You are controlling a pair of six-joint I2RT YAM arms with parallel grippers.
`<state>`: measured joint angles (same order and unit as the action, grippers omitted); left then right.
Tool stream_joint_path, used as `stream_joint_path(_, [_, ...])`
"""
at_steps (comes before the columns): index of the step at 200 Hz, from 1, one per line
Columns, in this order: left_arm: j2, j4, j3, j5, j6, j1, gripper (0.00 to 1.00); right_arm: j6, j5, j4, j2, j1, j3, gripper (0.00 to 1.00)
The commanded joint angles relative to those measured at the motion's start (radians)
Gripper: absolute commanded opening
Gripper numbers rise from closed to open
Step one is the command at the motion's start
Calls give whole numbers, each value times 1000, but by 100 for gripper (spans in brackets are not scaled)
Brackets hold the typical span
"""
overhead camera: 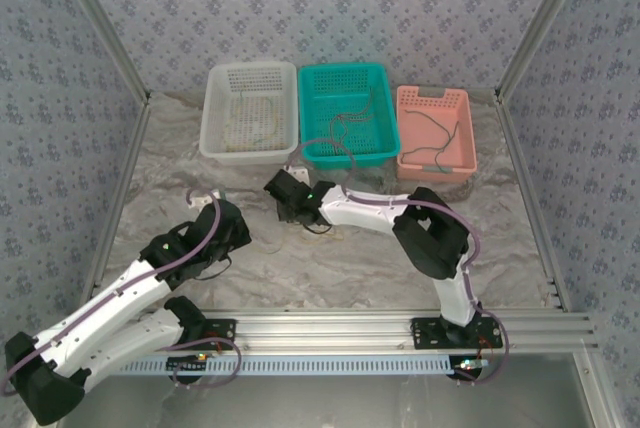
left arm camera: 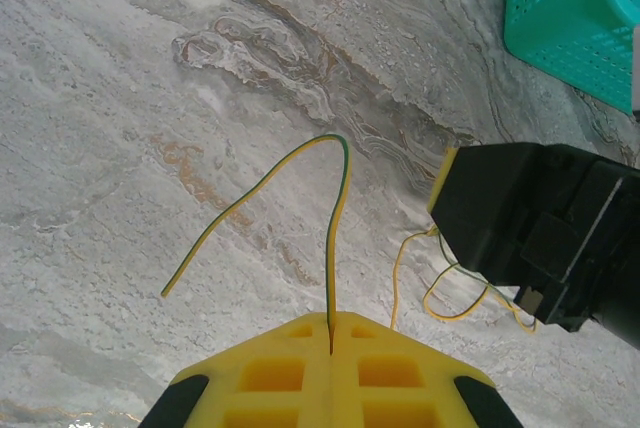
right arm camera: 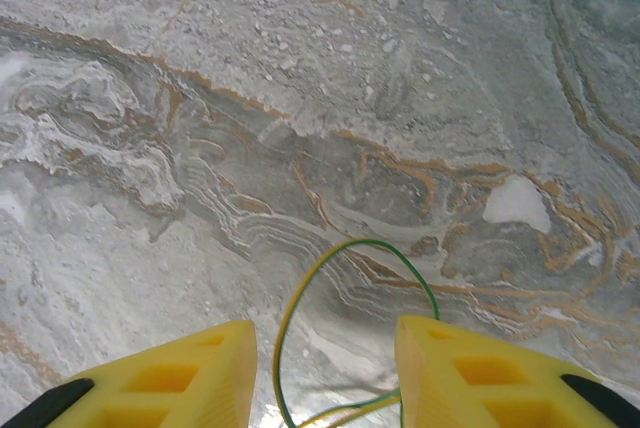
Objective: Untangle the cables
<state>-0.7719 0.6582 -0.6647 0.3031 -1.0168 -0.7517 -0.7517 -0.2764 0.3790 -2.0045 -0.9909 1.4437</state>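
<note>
While the left jaws clamped a yellow-green cable (left arm camera: pixel 337 228), the half-open right jaws straddled a loop (right arm camera: pixel 360 241), probably needing to close next.

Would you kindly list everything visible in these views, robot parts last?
white basket: one, white, back left.
teal basket: one, teal, back middle.
pink basket: one, pink, back right.
red cable: one, in teal basket.
black cable: one, in pink basket.
held wire: one, yellow-green, in left pincer.
loose wires: count unclear, yellow-green, on table under right pincer.
table: one, marbled grey.
left arm, right arm: white-black, near edge.
left pincer: one, yellow, shut on held wire.
right pincer: one, yellow, open.
</note>
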Motion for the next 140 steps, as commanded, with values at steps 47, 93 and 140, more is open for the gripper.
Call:
stream_joint_path(47, [14, 8, -13, 1, 18, 9, 0, -68, -38, 61, -53, 14, 52, 17])
stream_joint_path(93, [2, 7, -12, 4, 38, 31, 0, -36, -179, 28, 234, 11, -109, 0])
stream_joint_path(140, [-117, -24, -74, -73, 147, 195, 0, 46, -269, 130, 668, 48, -240, 0])
